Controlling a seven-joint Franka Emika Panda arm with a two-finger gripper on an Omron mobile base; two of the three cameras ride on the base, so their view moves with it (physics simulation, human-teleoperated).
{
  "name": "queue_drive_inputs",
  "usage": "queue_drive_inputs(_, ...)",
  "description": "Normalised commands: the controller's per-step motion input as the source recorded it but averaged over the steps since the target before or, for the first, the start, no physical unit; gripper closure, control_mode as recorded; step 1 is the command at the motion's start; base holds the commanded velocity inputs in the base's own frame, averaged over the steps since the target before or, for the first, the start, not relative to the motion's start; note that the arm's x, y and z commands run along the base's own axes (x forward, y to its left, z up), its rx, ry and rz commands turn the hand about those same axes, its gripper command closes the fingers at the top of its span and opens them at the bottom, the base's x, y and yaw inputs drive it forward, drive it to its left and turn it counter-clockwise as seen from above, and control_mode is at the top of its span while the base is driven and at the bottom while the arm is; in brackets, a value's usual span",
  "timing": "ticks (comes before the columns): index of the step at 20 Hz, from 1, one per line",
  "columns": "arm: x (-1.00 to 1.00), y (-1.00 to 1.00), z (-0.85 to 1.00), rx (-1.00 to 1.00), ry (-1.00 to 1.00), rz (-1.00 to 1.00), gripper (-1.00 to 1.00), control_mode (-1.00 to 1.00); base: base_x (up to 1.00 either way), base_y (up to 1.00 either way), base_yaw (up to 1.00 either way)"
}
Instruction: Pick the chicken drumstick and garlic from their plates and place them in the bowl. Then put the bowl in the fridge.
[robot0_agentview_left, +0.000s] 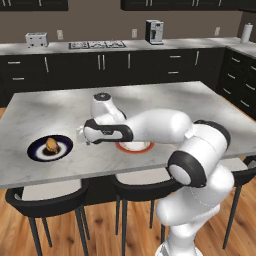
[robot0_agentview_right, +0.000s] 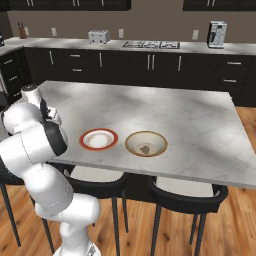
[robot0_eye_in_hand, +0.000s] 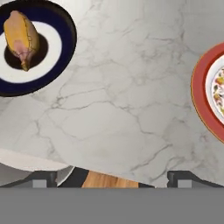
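The drumstick (robot0_eye_in_hand: 21, 38) lies on the navy plate (robot0_eye_in_hand: 65, 52); the hand (robot0_eye_in_hand: 111, 177), wide open and empty, hovers over the surface (robot0_eye_in_hand: 122, 113).

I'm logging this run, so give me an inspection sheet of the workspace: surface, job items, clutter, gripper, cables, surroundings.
Surface: grey marble island, stools tucked under its near edge.
Job's things: chicken drumstick on the navy plate; red-rimmed plate holds no food; garlic already in the beige bowl; fridge nothing seen.
Clutter: nothing seen on the island.
Gripper: gripper open, holding nothing, over bare marble between the two plates.
Cables: nothing seen.
Surroundings: dark cabinets, back counter with toaster, cooktop, coffee machine.
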Motion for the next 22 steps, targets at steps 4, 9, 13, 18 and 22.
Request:
queue_drive_inputs(4, 0.00, 0.73, 0.03, 0.06, 0.08, -0.01, -1.00, -1.00, 0.00, 0.00, 0.00)
queue_drive_inputs(9, 0.03, 0.68, 0.08, 0.06, 0.11, 0.00, -1.00, -1.00, 0.00, 0.00, 0.00)
queue_drive_inputs(13, 0.08, 0.68, 0.02, 0.01, 0.04, 0.00, -1.00, -1.00, 0.00, 0.00, 0.00)
queue_drive_inputs(18, 0.20, 0.55, 0.00, -0.02, -0.02, 0.01, -1.00, -1.00, 0.00, 0.00, 0.00)
queue_drive_inputs(22, 0.32, 0.45, -0.01, 0.00, -0.03, 0.00, -1.00, -1.00, 0.00, 0.00, 0.00)
